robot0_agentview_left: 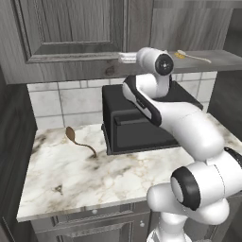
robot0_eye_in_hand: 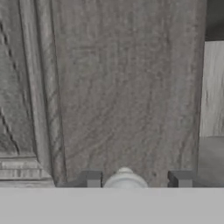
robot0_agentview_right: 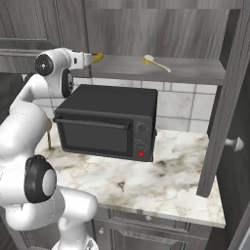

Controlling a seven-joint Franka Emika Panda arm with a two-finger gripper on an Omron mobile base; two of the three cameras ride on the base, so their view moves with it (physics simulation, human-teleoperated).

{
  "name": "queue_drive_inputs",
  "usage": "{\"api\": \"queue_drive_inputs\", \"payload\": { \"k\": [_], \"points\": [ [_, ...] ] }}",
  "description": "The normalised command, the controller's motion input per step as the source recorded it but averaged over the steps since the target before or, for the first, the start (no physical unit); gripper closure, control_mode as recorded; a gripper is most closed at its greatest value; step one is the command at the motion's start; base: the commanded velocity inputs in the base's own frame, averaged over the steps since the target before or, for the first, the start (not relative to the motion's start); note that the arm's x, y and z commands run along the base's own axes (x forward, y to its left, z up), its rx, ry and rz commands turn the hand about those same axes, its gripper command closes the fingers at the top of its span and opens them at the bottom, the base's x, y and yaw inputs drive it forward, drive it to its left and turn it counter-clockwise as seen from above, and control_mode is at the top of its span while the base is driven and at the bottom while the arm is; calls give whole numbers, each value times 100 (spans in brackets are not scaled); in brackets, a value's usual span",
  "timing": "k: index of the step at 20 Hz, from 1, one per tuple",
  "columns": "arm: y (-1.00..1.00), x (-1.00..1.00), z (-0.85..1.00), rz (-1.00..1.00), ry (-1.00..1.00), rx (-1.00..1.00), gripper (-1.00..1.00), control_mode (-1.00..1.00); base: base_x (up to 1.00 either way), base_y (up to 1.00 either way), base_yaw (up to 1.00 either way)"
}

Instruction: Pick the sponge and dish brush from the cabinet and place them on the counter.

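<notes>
My gripper (robot0_eye_in_hand: 136, 178) is up at the closed left door of the cabinet (robot0_agentview_left: 71, 28). Its two fingertips (robot0_eye_in_hand: 92, 178) sit close on either side of the door's round silver knob (robot0_eye_in_hand: 125, 178). From the base cameras the hand (robot0_agentview_left: 126, 57) reaches in at shelf height (robot0_agentview_right: 85, 58). The dish brush (robot0_agentview_left: 194, 57) lies on the grey shelf (robot0_agentview_right: 195, 68) to the right, its yellow head pointing left (robot0_agentview_right: 156, 62). The sponge is partly hidden. Below lies the white marble counter (robot0_agentview_left: 61, 175).
A black microwave (robot0_agentview_right: 107, 122) stands on the counter under the shelf. A brown long-handled spoon (robot0_agentview_left: 78, 141) lies left of it. The yellow sponge (robot0_agentview_right: 97, 57) rests on the shelf beside my hand. The right cabinet door (robot0_agentview_right: 229, 97) hangs open.
</notes>
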Motion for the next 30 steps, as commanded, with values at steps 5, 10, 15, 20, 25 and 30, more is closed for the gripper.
{"api": "queue_drive_inputs", "payload": {
  "k": [5,10,15,20,25,30],
  "points": [
    [12,6,-2,6,23,0,100,-100,0,0,0],
    [15,0,-24,5,3,0,100,-100,0,0,0],
    [31,-4,-40,1,0,-2,100,-100,0,0,0],
    [55,-41,-40,0,0,-11,100,-100,0,0,0],
    [70,-67,-37,-2,0,-17,100,-100,0,0,0],
    [74,-65,-37,-5,2,-13,100,-100,0,0,0]
  ]
}}
